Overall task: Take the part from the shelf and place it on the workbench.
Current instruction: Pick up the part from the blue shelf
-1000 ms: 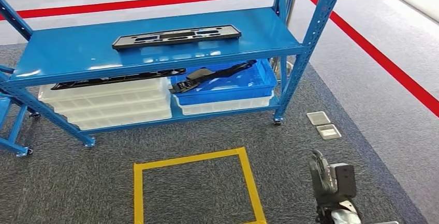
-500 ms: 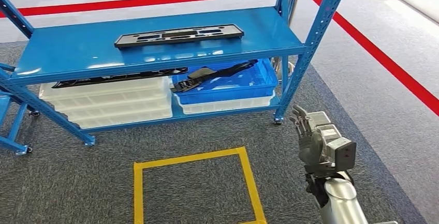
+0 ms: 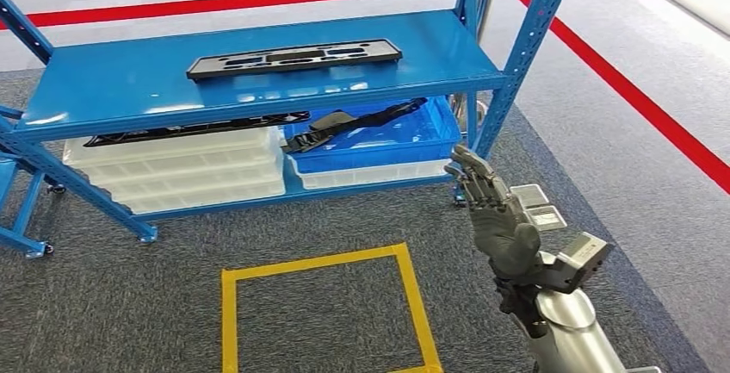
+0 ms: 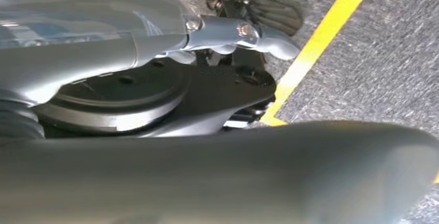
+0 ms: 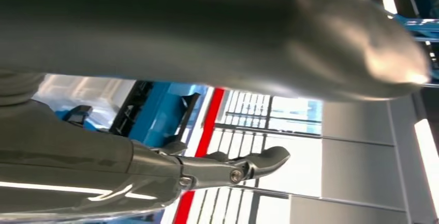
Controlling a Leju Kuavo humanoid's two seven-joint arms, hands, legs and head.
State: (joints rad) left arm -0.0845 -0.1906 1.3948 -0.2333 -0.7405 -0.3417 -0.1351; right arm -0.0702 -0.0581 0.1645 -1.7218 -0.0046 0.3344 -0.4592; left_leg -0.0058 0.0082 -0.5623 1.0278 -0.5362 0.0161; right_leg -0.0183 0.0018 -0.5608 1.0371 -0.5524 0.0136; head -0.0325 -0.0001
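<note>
A long flat black part (image 3: 294,59) with cut-outs lies on the top board of the blue shelf (image 3: 129,93). My right hand (image 3: 495,209) is raised in front of the shelf's right front post, below the top board and well short of the part. Its fingers are stretched out and apart, holding nothing. In the right wrist view the same hand (image 5: 217,169) shows a straight finger and an empty palm. My left hand (image 4: 155,43) hangs over the carpet beside a yellow line (image 4: 321,43), with nothing in it.
On the lower board a blue bin (image 3: 413,136) holds black parts (image 3: 353,123), and stacked white trays (image 3: 181,175) carry another long black part (image 3: 198,129). A yellow tape square (image 3: 405,274) marks the carpet. A floor plate (image 3: 527,194) lies near the right post (image 3: 521,54).
My right arm has swung up and forward from the lower edge toward the shelf, and the hand has turned with its fingers still spread. The part on the shelf has not moved.
</note>
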